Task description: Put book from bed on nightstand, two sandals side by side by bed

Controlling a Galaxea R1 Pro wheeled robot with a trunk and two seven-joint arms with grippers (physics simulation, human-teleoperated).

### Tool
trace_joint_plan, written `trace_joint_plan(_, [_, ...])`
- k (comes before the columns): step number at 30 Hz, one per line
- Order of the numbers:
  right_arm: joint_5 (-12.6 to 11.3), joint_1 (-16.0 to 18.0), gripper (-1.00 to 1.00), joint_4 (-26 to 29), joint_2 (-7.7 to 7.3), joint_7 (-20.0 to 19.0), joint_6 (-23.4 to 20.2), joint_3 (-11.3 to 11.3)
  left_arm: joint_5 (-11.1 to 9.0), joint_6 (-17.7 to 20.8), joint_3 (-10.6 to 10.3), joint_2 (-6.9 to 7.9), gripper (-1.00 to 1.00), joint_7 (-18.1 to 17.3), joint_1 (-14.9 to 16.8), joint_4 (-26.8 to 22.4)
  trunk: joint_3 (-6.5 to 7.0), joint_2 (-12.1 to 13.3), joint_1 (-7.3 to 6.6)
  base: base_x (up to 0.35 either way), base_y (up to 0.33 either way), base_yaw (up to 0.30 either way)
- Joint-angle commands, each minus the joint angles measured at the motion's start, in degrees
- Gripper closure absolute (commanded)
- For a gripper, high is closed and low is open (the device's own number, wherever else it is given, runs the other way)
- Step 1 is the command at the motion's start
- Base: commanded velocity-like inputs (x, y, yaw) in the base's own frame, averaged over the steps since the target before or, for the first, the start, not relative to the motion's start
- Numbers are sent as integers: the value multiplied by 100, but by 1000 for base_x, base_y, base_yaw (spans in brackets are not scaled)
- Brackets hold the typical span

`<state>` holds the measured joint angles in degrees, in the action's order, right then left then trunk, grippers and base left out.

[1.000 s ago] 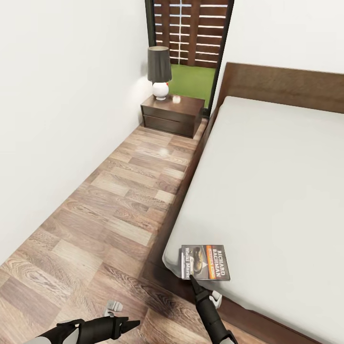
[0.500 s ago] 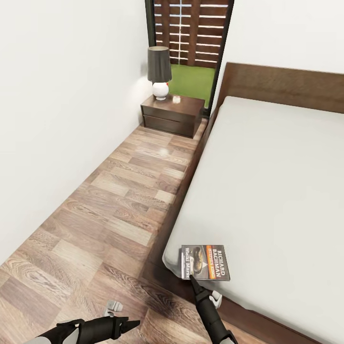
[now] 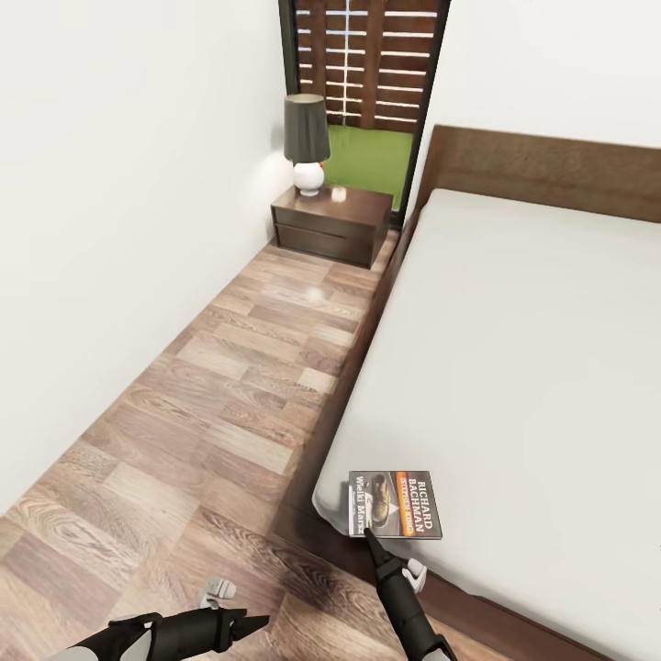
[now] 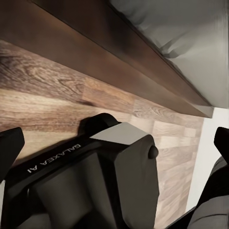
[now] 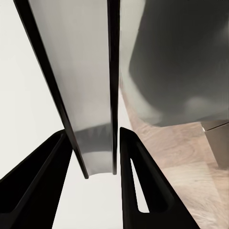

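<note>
Head view: we see the book (image 3: 394, 503) held up above the near corner of the bed (image 3: 514, 367). The right tool (image 3: 369, 534) grips its near edge. The nightstand (image 3: 330, 222) stands well apart by the window, carrying a lamp (image 3: 306, 140). A floor strip (image 3: 229, 395) runs between wall and bed. The left tool (image 3: 257, 622) hovers over the floor; we cannot tell its state.

Left wrist view: the bed frame (image 4: 119, 62) borders the floor.

Right wrist view: we see the two fingers (image 5: 138, 186) clamped on the book's edge (image 5: 90, 95).
</note>
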<state>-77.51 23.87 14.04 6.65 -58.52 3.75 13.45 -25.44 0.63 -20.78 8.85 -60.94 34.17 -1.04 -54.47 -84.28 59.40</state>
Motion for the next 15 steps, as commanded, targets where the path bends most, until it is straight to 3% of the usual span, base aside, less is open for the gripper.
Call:
trace_joint_plan(1, [-45,4,100,-6,-2,-11,38,47,-49,7,-49,0,-100,-15,2,-2,15,40,-23,0,0,0])
trace_joint_plan(15, [-45,4,100,-6,-6,-11,38,48,-49,7,-49,-2,-100,-15,2,-2,267,601,-330,0,0,0])
